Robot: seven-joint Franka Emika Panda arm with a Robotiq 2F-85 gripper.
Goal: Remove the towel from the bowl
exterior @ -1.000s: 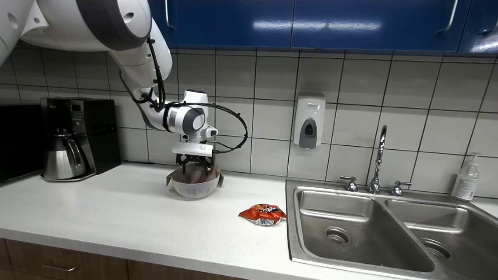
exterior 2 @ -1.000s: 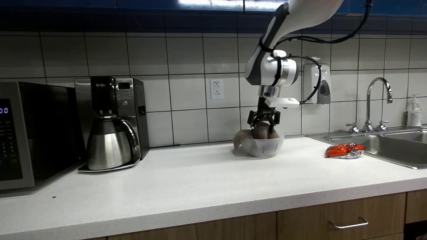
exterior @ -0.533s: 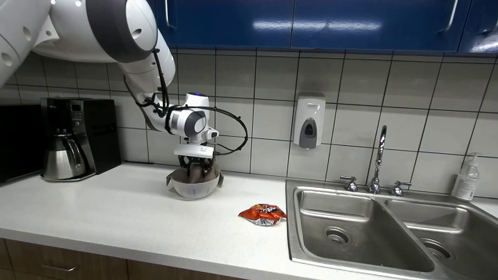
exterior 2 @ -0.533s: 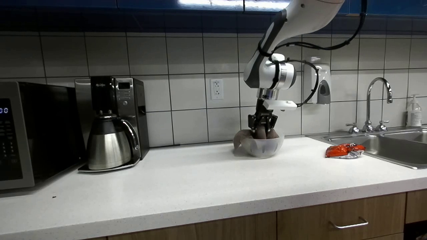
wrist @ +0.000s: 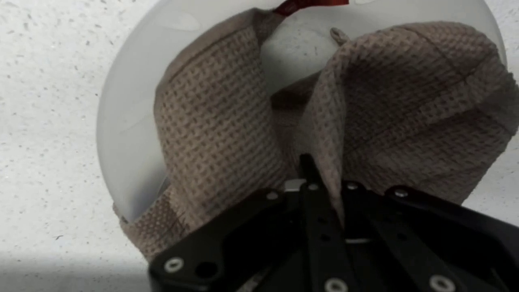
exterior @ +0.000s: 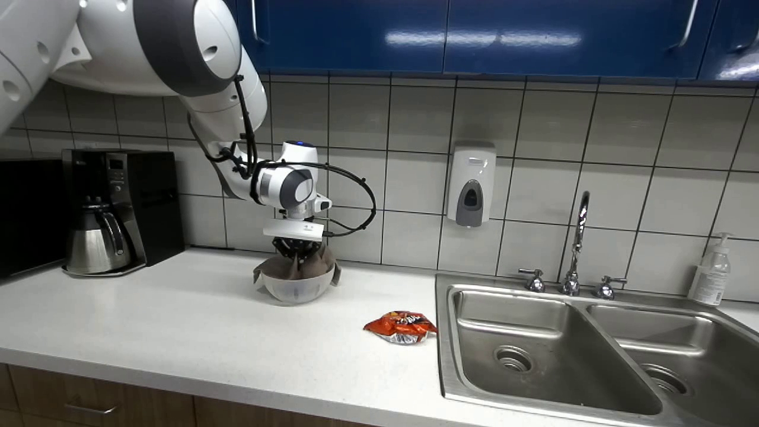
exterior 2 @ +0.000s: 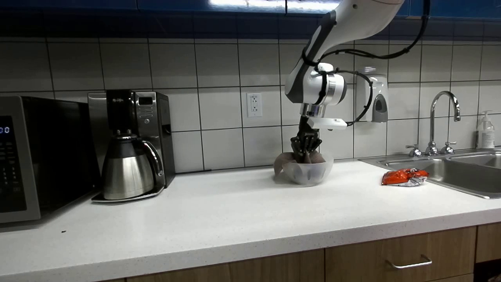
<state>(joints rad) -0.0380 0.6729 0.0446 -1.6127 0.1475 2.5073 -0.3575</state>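
Observation:
A brown woven towel (wrist: 219, 117) lies bunched in the translucent white bowl (wrist: 125, 129), with parts of it hanging over the rim. In both exterior views the bowl (exterior: 296, 292) rests on the counter near the tiled wall, and towel folds (exterior 2: 285, 159) rise above its edge. My gripper (wrist: 327, 178) points down into the bowl from above. A narrow fold of cloth is pinched between its closed fingers. One fingertip (wrist: 307, 161) shows beside this fold; the other is mostly hidden by the cloth.
An orange-red snack packet (exterior: 402, 327) lies on the counter between the bowl and the steel sink (exterior: 447, 356). On the far side of the bowl stand a coffee maker (exterior 2: 162, 137) and a microwave (exterior 2: 62, 156). The tiled wall (exterior 2: 219, 107) runs close behind the bowl.
The gripper came down slightly into the bowl, then its fingers closed from wide apart, gathering a fold of towel between them. Bowl and packet have stayed in place.

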